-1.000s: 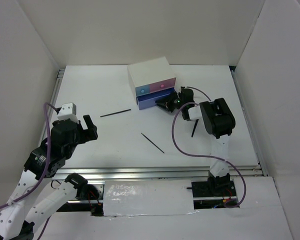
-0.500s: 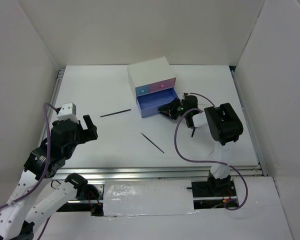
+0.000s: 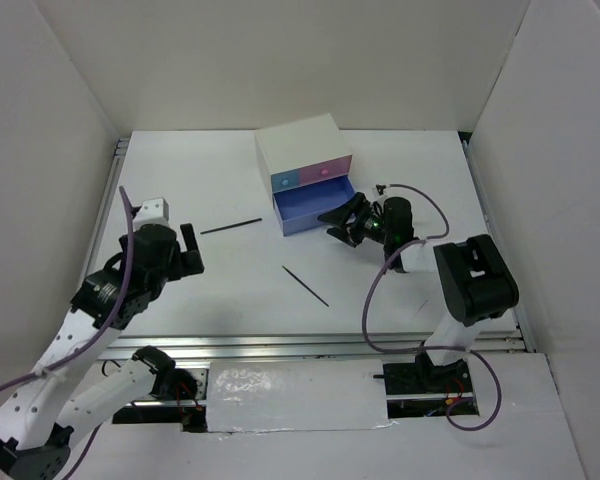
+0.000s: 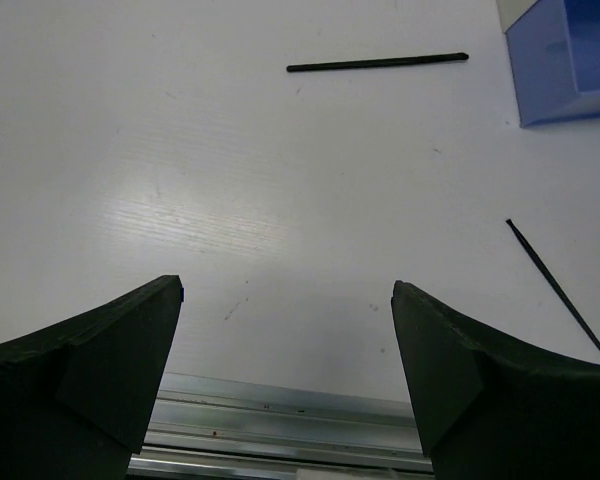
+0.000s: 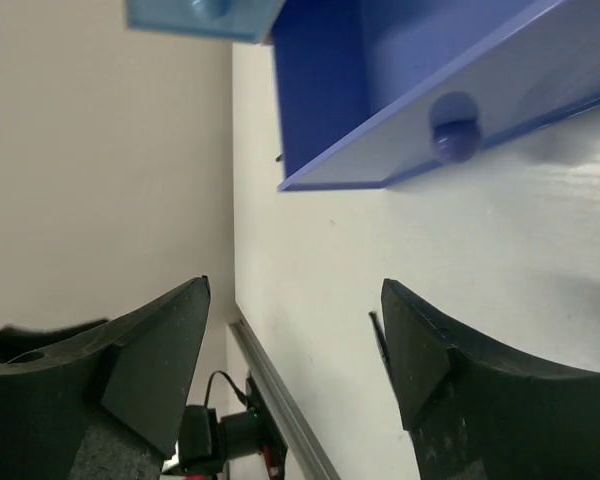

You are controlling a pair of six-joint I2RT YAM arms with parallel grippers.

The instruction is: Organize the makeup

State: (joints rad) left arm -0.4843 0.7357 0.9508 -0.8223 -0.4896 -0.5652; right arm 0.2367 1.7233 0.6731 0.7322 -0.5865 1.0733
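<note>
One black stick lies left of open blue drawer.

Lab robot cell: white panel walls, white table edged with aluminium rails.

The pulled-out blue drawer juts nearward from the white box at far centre, the right gripper crowding its right front, while the table to the left lies open around a far stick and a near stick.
</note>
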